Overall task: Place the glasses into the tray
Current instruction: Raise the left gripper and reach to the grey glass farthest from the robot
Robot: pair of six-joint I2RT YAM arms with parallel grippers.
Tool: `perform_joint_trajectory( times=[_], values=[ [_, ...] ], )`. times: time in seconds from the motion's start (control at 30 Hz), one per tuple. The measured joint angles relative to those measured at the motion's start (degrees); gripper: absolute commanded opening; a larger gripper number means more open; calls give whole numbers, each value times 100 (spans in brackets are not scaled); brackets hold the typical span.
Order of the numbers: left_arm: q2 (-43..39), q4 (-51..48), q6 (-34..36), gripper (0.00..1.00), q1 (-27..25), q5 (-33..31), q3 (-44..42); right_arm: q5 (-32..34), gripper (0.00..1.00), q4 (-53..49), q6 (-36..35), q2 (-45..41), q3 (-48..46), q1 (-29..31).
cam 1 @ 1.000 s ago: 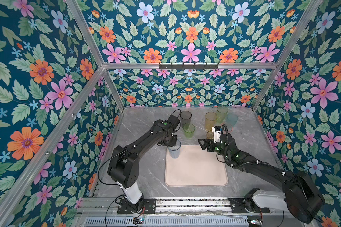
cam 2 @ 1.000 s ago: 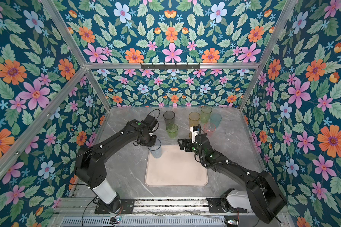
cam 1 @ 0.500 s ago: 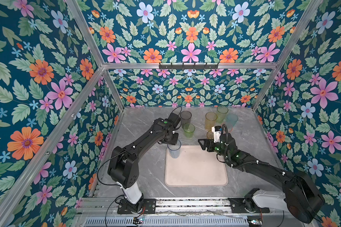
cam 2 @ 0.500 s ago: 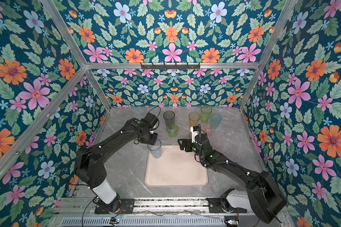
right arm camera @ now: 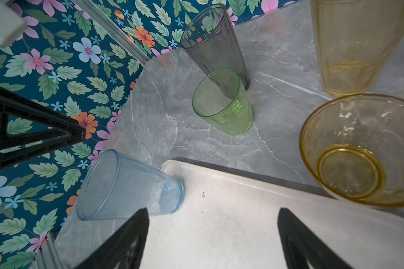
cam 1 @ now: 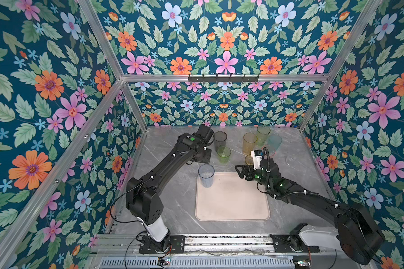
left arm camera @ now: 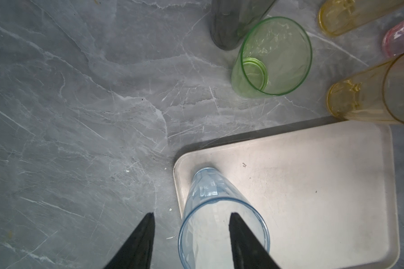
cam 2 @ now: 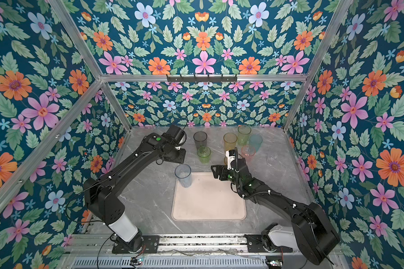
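Left gripper (left arm camera: 191,216) drawn back since earlier frame, jaws parted. Blue tumbler (cam 1: 206,175) released upright in tray (cam 1: 233,209), 10 o'clock corner, room kept for others. Right gripper (right arm camera: 212,209) spread, empty, over 12 o'clock edge.

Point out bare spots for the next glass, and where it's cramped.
Nearly all the tray is bare; only its far left corner holds the blue glass. The table left of the tray is bare too. Crowded: behind the tray's far rim, around the green glass and short amber glass.
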Motion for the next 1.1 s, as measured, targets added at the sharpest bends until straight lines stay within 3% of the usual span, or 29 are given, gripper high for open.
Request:
perform_joint_trajectory(
  times=[0.5, 1.1],
  values=[
    [636, 310, 35, 64, 323, -490, 1397, 7, 88, 20, 4, -74, -55, 0],
    [1904, 776, 39, 68, 599, -435, 2756, 63, 88, 44, 7, -90, -109, 0]
  ],
)
